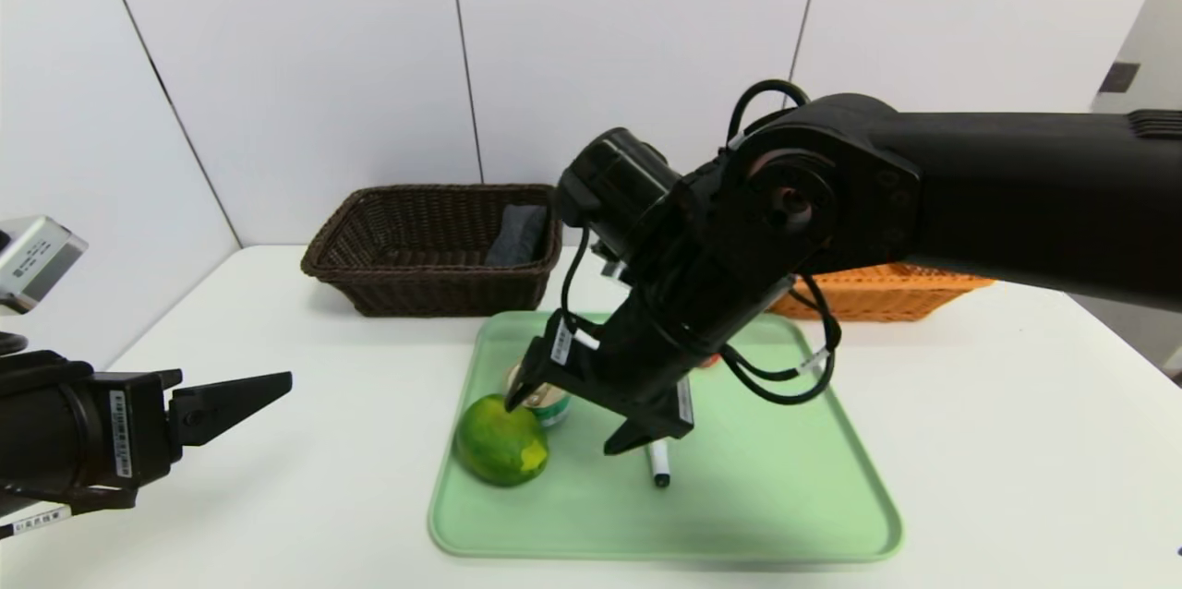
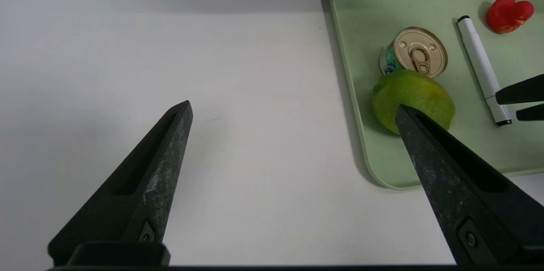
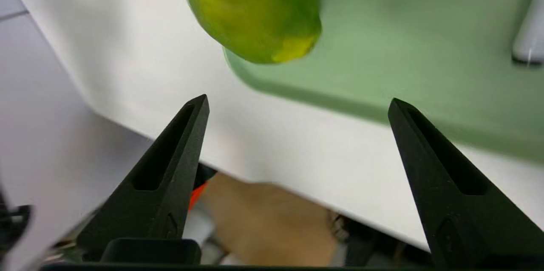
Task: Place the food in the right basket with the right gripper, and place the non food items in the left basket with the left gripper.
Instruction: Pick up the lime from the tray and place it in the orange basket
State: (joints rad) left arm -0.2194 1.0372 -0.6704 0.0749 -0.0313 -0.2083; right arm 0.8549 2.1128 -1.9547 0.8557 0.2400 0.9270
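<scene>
Your right hand (image 1: 564, 424) spreads empty above the tray (image 1: 757, 515); the green citrus fruit (image 1: 501, 440) lies toward the tray's left edge, left of that hand, while your left hand (image 2: 294, 107) waits open beyond the tray's left side

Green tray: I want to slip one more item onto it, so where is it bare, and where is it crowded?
The green tray looks bare along its near edge and right of the marker. It is crowded at the left, where the green fruit sits by the can, under the open right gripper.
</scene>
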